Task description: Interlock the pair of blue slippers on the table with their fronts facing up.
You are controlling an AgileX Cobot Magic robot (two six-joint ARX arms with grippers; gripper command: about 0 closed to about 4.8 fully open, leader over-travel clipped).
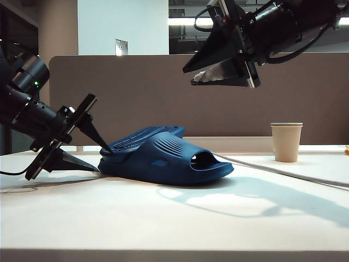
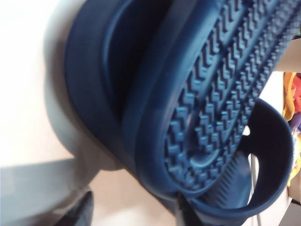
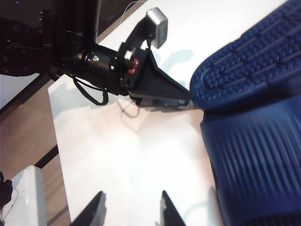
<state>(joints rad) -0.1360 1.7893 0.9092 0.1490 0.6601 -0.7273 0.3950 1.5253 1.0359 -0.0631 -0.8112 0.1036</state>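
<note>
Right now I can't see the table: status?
Left gripper open at slippers' heel. Right gripper partly open, empty, raised. Slippers interlocked, one sole up. Paper cup clear.

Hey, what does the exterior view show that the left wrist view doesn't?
Only the exterior view shows the paper cup standing on the table, the brown partition, the right gripper raised in the air with nothing between its jaws, and the left gripper low at the heel end of the slippers. Only the left wrist view shows the zigzag tread of the upturned slipper sole close up. Both show the pair of blue slippers, one tucked into the other, on the white table.
</note>
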